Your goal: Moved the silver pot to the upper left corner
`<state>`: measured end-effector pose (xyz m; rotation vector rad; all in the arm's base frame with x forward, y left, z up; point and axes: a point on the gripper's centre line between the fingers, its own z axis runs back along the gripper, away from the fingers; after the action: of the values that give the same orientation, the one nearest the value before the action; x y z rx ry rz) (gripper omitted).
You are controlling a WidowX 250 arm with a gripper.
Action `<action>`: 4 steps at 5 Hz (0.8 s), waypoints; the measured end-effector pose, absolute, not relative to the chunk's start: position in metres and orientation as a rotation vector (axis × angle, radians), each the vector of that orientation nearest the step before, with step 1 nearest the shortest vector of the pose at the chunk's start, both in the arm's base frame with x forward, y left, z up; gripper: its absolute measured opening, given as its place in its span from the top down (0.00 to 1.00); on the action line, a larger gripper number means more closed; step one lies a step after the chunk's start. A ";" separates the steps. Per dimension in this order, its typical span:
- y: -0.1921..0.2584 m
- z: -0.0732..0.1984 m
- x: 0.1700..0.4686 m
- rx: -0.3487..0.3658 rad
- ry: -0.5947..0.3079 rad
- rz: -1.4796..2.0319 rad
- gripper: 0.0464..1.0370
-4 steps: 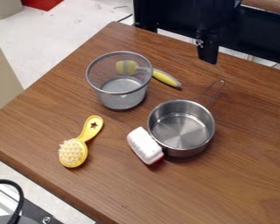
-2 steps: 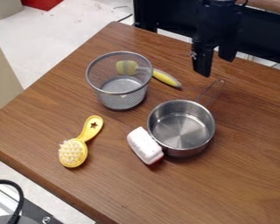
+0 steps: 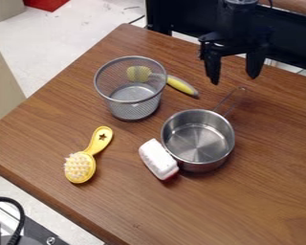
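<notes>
Clearly, the pot (image 3: 198, 143) lies outside the jaws.

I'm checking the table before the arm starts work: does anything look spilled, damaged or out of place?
Nothing looks spilled or damaged. The only slightly odd thing is the white brush, set askew right against the pot; it might get nudged when the pot moves.

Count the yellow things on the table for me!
2. One is the yellow brush on the left, bristles up. The other is the tool lying behind the wire basket, its handle sticking out to the right and its head showing through the mesh.
</notes>
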<state>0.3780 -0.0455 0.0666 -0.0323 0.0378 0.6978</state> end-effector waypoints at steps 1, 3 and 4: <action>-0.050 0.071 0.382 -0.039 0.015 0.462 0.04; -0.060 0.041 0.379 -0.078 0.014 -0.045 0.04; -0.066 0.035 0.374 -0.127 0.004 -0.302 0.04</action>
<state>0.3740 -0.0657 0.0349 -0.1274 0.0043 -0.3016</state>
